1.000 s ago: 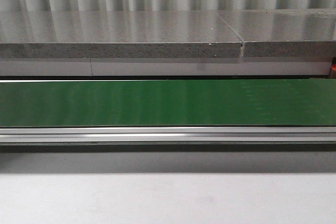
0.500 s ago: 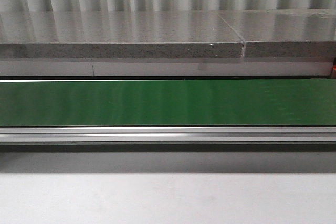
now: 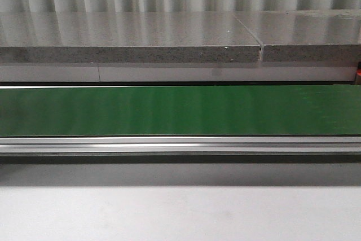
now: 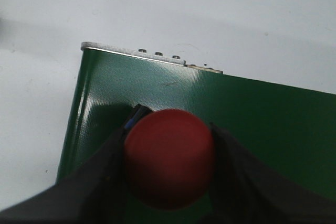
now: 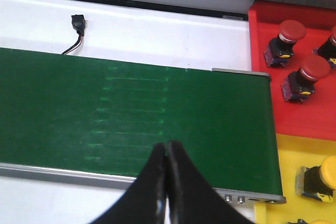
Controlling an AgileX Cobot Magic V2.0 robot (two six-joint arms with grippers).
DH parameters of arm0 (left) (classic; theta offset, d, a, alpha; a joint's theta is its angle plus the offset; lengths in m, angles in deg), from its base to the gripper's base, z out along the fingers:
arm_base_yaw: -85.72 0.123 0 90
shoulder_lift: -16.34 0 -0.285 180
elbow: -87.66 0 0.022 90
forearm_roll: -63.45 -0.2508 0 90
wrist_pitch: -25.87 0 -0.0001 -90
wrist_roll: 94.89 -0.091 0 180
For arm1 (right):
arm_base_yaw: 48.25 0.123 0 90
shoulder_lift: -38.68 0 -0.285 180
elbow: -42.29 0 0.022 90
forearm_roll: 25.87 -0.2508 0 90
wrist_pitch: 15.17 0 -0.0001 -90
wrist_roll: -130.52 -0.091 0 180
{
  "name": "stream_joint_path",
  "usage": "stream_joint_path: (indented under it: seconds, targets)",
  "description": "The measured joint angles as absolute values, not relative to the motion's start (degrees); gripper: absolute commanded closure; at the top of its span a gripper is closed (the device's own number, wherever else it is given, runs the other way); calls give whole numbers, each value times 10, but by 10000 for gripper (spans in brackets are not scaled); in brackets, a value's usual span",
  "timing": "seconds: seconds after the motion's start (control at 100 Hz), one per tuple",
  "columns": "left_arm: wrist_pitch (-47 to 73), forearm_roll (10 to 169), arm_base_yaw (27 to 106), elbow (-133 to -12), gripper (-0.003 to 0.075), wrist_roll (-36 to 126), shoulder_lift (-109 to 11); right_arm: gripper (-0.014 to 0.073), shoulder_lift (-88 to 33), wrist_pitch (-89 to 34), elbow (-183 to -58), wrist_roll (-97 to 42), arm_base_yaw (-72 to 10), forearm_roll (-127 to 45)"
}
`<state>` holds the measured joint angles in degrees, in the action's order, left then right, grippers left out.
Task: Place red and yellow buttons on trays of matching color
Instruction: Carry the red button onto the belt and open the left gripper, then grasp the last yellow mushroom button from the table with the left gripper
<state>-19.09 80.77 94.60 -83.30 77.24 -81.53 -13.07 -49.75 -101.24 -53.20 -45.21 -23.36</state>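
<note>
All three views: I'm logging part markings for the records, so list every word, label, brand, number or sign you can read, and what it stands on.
None can be read in any view.
Green belt: plain, no print.
Red button in the left gripper: plain cap.
Red tray, yellow tray and the buttons in them: no lettering; the button bodies are too small to tell any marks.
Right gripper: bare black fingers.

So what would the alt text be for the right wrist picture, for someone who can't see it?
The right gripper, shut and empty, hangs over a green conveyor belt. Beside the belt's end sit a red tray holding red buttons and a yellow tray with yellow buttons.
</note>
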Motion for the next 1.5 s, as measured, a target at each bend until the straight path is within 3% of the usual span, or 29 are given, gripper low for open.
stream_joint_path:
  seconds: [0.18,0.25,0.35,0.52,0.59,1.08,1.5]
  targets:
    - [-189,812,946,-818,735,770,-815,661,-131,-497,-1012,-532,-452,-234]
    - [-189,812,946,-810,689,767,-815,661,-131,-497,-1012,-532,-452,-234]
    - [-192,812,946,-807,536,757,-815,661,-131,-497,-1012,-532,-452,-234]
    - [-196,814,946,-806,179,754,-815,661,-131,-497,-1012,-532,-452,-234]
    - [-196,816,946,-806,106,754,-815,661,-131,-497,-1012,-532,-452,-234]
    - [-206,837,952,-857,92,753,-778,661,-131,-497,-1012,-532,-452,-234]
    - [-191,783,1070,-866,92,752,-827,661,-131,-497,-1012,-532,-452,-234]
